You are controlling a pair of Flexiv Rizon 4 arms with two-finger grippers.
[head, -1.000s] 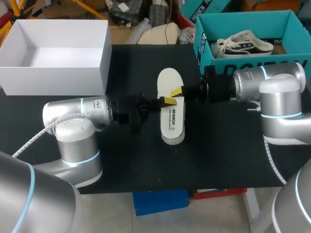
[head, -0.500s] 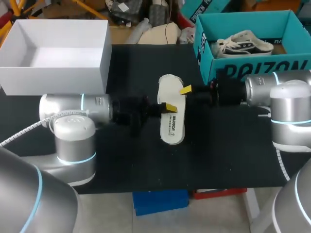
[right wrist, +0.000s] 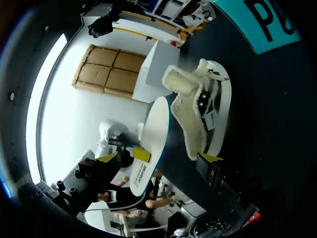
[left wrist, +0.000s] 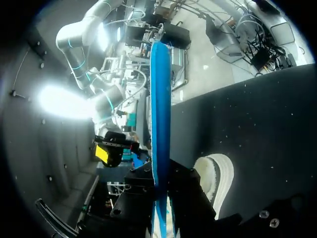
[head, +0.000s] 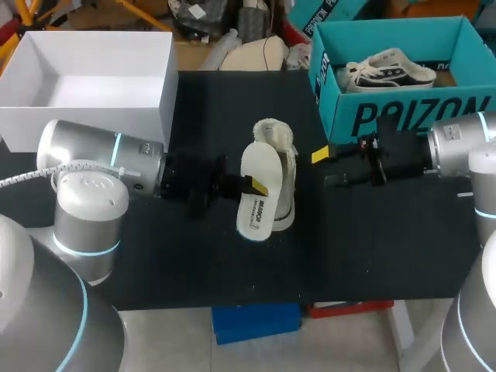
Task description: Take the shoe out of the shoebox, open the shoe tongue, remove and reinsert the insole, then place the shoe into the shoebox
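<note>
A cream sneaker (head: 283,159) stands upright on the black table (head: 232,101), tongue end toward the far edge. My left gripper (head: 254,186) is shut on a white insole (head: 256,198) with a blue underside, holding it tilted on edge just left of the sneaker. In the left wrist view the insole (left wrist: 160,99) stands edge-on between the fingers of that gripper (left wrist: 161,198), the sneaker (left wrist: 214,176) beside it. My right gripper (head: 327,169) is open, to the right of the sneaker and touching nothing. Its wrist view shows the sneaker (right wrist: 198,106) and the insole (right wrist: 151,144) ahead.
An open white box (head: 163,93) stands at the back left. A teal shoebox (head: 403,112) at the back right holds another sneaker (head: 391,70). Bare table lies in front of the sneaker and between the boxes.
My right gripper opened, let go of the insole and drew back to the right. My left gripper pulled the insole left and tipped it on edge, uncovering the sneaker.
</note>
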